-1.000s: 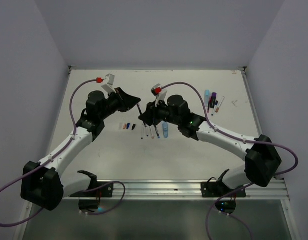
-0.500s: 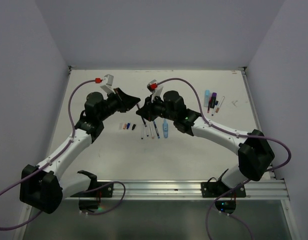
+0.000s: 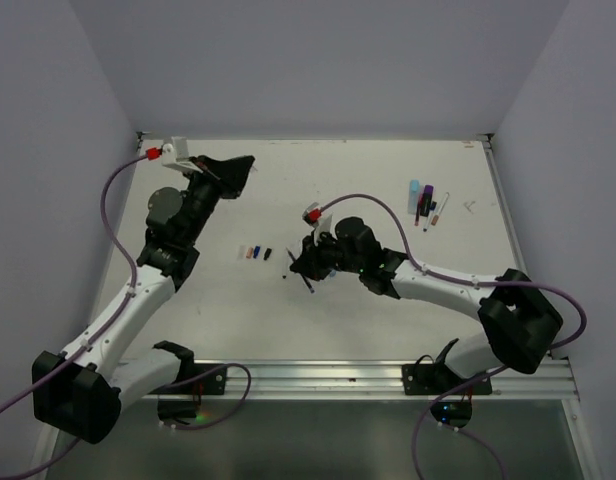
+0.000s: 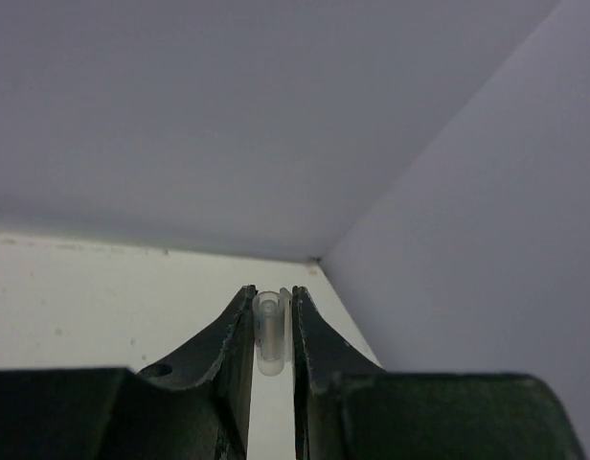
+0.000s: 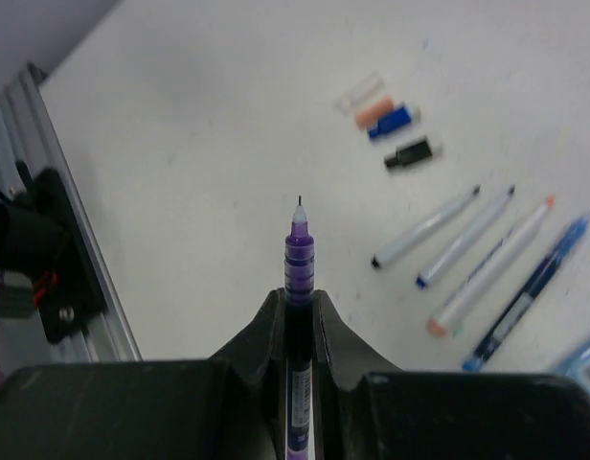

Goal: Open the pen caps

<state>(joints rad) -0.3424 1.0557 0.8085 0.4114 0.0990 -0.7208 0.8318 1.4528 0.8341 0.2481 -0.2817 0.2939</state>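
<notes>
Item: purple pen [image 5: 298, 259], uncapped, tip showing; right claw [image 5: 297, 295] is clamping its barrel above the surface [image 5: 199, 144].
Item: clear cap [image 4: 269, 335]; left claw [image 4: 272, 295] is pinching it, raised well apart, probably for setting down beside four loose caps [image 5: 386, 120].

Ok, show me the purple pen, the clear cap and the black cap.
purple pen [image 5: 298, 261], right wrist view, ribbed section below the tip.
clear cap [image 4: 268, 331], left wrist view, middle of its barrel.
black cap [image 5: 411, 152], right wrist view, its middle.
</notes>
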